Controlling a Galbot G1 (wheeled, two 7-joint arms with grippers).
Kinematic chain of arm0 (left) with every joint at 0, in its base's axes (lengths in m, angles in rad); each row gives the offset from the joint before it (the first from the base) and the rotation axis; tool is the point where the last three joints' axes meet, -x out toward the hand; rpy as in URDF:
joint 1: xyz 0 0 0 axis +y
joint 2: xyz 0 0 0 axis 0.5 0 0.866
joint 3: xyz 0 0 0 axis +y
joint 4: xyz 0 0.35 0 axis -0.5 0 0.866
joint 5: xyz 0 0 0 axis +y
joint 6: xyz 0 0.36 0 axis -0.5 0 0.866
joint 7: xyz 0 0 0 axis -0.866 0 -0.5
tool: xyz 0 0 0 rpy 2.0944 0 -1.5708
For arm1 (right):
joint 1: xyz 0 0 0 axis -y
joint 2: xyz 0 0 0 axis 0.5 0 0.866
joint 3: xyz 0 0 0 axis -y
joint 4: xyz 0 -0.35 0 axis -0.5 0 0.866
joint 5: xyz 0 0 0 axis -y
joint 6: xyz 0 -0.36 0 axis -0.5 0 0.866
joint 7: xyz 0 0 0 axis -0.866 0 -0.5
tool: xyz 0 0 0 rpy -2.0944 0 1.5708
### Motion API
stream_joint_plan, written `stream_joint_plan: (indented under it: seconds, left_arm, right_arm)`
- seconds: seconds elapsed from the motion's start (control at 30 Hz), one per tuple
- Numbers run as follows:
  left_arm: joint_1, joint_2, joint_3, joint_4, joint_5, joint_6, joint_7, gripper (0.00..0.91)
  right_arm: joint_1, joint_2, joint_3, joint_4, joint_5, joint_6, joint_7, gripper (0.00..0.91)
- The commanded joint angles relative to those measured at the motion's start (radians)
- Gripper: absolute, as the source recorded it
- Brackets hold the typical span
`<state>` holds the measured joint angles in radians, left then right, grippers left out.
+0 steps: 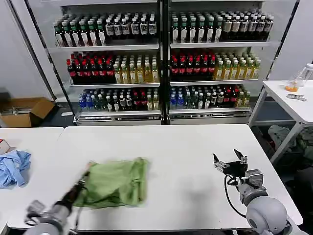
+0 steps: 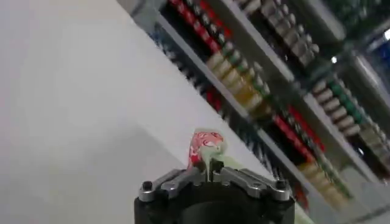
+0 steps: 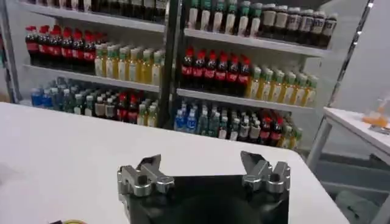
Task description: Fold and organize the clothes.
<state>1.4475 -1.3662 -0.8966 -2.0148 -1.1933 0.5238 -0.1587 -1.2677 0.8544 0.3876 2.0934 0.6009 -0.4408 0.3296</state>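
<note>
Left pincer point(image 1: 84, 182) is clamped on the near-left edge of the green T-shirt point(image 1: 117, 182), pinching fabric by the cartoon print point(image 2: 206, 146). Shirt's bunched on the white counter point(image 1: 186, 156), so I reckon I'm mid-fold. Right pincer point(image 1: 230, 164) sits wide apart off to the shirt's right, idle. Next I'd carry that edge across and lay it flat.

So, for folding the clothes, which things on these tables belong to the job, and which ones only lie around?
Belongs to the job:
- green T-shirt, bunched on the white table
- left gripper, shut on the T-shirt
- right gripper, open, apart from the T-shirt

Only lying around:
- blue cloth on the left table
- cardboard box on the floor
- bottles on the shelves
</note>
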Motion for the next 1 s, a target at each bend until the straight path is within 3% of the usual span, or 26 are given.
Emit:
stream_joint_plan:
  seconds: [0.03, 0.17, 0.27, 0.4, 0.53, 0.7, 1.0]
  left_arm:
    - [-0.013, 0.262, -0.432, -0.080, -0.238, 0.055, -0.005, 0.040]
    - [-0.028, 0.284, -0.285, -0.162, -0.069, 0.055, 0.024, 0.040]
    - [-0.037, 0.242, -0.091, -0.185, 0.156, 0.053, 0.045, 0.030]
    - [-0.131, 0.170, 0.275, -0.121, 0.481, 0.052, 0.042, 0.030]
    - [-0.235, 0.089, 0.495, -0.007, 0.713, 0.053, 0.019, 0.030]
    - [-0.359, -0.030, 0.652, 0.046, 0.712, 0.055, -0.029, 0.030]
    - [-0.468, -0.159, 0.748, 0.240, 0.719, 0.034, -0.068, 0.030]
  right_arm:
    - [-0.004, 0.001, -0.003, 0.009, 0.001, 0.000, -0.001, 0.907]
    - [-0.016, -0.008, 0.000, 0.013, 0.001, 0.002, -0.003, 0.907]
    - [-0.017, -0.018, 0.003, 0.014, 0.002, 0.003, -0.005, 0.907]
    - [-0.016, -0.029, 0.006, 0.017, 0.005, 0.004, -0.006, 0.907]
    - [-0.017, -0.035, 0.011, 0.018, 0.008, 0.005, -0.007, 0.907]
    - [-0.016, -0.041, 0.017, 0.015, 0.015, 0.007, -0.008, 0.907]
    - [-0.002, -0.038, 0.011, 0.000, 0.020, 0.010, -0.010, 0.907]
